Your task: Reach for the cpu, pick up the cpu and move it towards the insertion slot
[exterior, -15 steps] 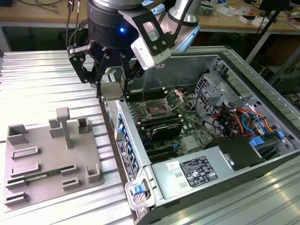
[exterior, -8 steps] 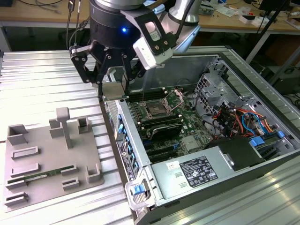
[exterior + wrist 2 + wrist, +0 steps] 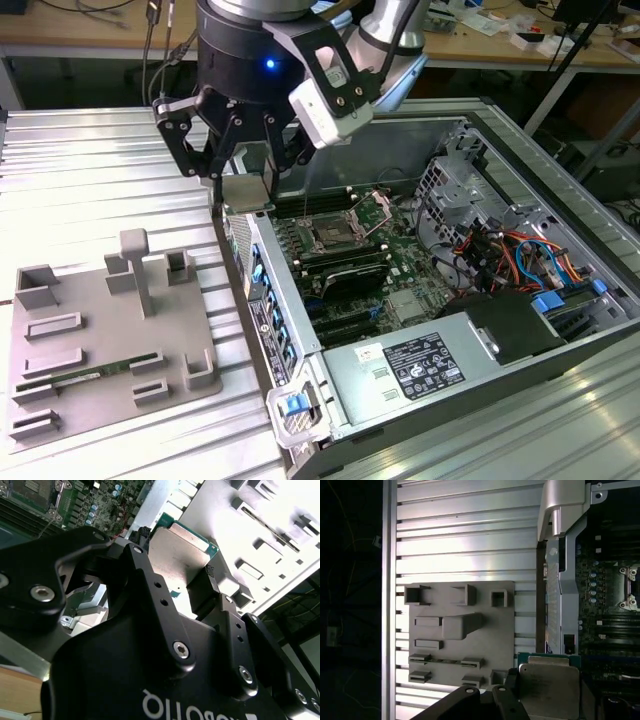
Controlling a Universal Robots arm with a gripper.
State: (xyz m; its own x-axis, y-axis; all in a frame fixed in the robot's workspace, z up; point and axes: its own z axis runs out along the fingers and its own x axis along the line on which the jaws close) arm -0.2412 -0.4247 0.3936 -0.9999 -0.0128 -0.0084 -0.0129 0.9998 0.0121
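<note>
Exterior view: scene is seen from above at an angle, at mid range, with the ribbed metal counter (image 3: 100,180), grey fixture plate (image 3: 100,340) and open computer case (image 3: 450,300) all framed. First wrist view: aimed straight down from well above, same fixture plate (image 3: 462,635) and case edge (image 3: 555,580) covered. Second wrist view: set very close behind the gripper (image 3: 197,587), tilted, probably facing down past it; the cpu (image 3: 177,555) is shared with the first wrist view (image 3: 550,690).

No print can be made out on the white label (image 3: 420,362)
</note>
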